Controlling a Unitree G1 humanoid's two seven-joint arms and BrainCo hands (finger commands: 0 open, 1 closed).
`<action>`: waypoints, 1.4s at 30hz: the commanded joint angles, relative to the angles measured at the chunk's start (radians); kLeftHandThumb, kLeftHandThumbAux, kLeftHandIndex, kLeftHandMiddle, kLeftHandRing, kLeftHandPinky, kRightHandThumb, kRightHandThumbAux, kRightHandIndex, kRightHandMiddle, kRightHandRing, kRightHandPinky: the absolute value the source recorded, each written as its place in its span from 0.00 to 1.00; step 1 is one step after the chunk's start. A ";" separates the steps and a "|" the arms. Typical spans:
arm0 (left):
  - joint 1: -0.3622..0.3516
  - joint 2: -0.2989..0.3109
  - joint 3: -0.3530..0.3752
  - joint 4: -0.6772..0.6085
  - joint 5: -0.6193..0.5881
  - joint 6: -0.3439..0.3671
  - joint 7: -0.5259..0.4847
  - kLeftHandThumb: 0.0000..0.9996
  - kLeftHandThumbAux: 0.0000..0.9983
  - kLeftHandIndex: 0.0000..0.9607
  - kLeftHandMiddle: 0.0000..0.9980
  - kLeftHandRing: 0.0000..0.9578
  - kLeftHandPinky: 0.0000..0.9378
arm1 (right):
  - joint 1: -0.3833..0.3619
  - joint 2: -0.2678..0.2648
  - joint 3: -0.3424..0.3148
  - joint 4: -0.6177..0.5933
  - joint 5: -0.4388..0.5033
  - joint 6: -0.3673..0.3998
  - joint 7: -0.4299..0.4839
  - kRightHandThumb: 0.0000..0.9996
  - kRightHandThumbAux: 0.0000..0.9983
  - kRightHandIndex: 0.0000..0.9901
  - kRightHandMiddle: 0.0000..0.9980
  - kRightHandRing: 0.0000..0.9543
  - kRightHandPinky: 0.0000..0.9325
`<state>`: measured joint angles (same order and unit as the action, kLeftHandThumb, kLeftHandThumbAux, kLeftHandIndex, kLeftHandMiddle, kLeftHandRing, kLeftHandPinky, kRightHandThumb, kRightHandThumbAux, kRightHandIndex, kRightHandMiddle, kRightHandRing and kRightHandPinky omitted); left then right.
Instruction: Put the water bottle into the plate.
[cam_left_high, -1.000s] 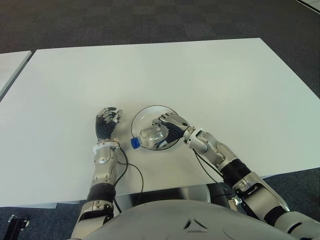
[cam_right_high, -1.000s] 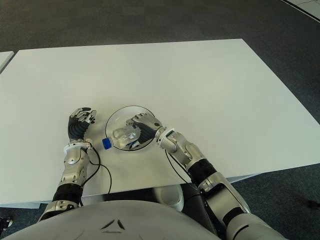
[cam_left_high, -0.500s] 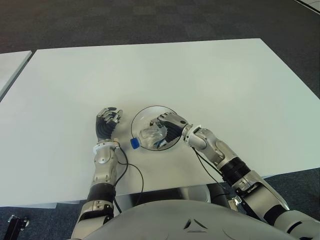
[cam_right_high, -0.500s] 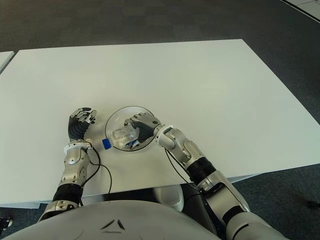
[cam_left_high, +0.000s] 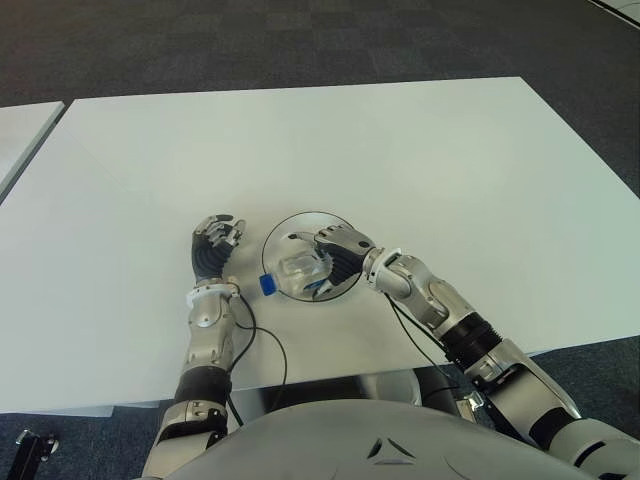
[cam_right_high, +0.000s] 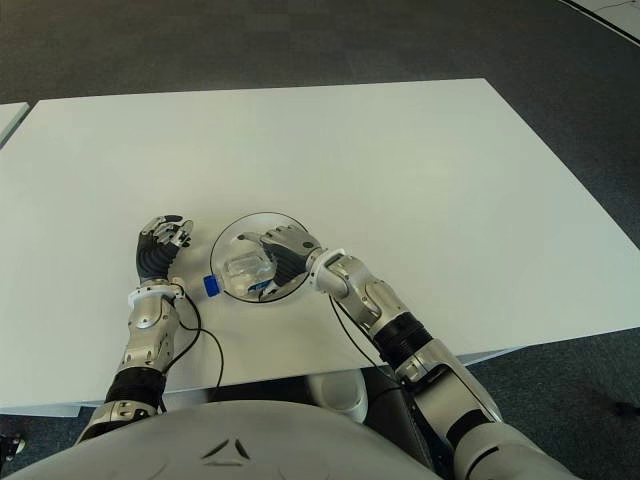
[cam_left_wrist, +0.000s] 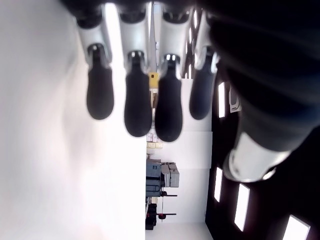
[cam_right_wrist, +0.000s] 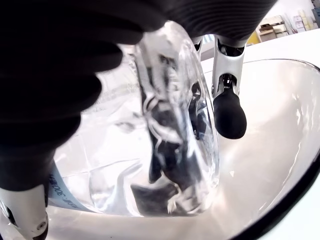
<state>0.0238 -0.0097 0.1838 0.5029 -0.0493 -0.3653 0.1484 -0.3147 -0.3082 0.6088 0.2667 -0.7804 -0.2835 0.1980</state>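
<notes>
The right hand (cam_left_high: 338, 255) is opening, letting go of the bottle (cam_left_high: 298, 271) lying inside the plate (cam_left_high: 300, 222); the left hand (cam_left_high: 213, 246) idles beside it, fingers loosely curled, empty.

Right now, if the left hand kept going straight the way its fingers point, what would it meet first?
Nothing, as far as I can see: the left hand points across bare table, away from the robot. The plate and water bottle lie off to its right.

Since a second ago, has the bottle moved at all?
Yes. The bottle, being released by the right hand, has shifted slightly to the left.
</notes>
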 joint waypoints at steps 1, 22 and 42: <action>0.071 -0.014 0.002 0.075 -0.001 0.096 0.011 0.71 0.71 0.45 0.62 0.62 0.61 | 0.024 -0.018 0.026 0.022 -0.030 -0.020 -0.022 0.00 0.60 0.00 0.00 0.00 0.00; 0.071 -0.008 -0.003 0.075 0.019 0.096 0.015 0.71 0.72 0.45 0.61 0.62 0.60 | 0.013 -0.017 0.048 0.085 -0.103 -0.102 -0.292 0.00 0.45 0.00 0.00 0.00 0.00; 0.073 -0.015 -0.003 0.062 0.020 0.108 0.021 0.71 0.71 0.45 0.61 0.62 0.61 | 0.071 0.016 0.025 0.052 -0.234 -0.023 -0.670 0.08 0.27 0.00 0.00 0.00 0.00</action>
<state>0.0244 -0.0060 0.1813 0.5032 -0.0275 -0.3652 0.1548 -0.2509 -0.3001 0.6424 0.3281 -0.9748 -0.3290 -0.3897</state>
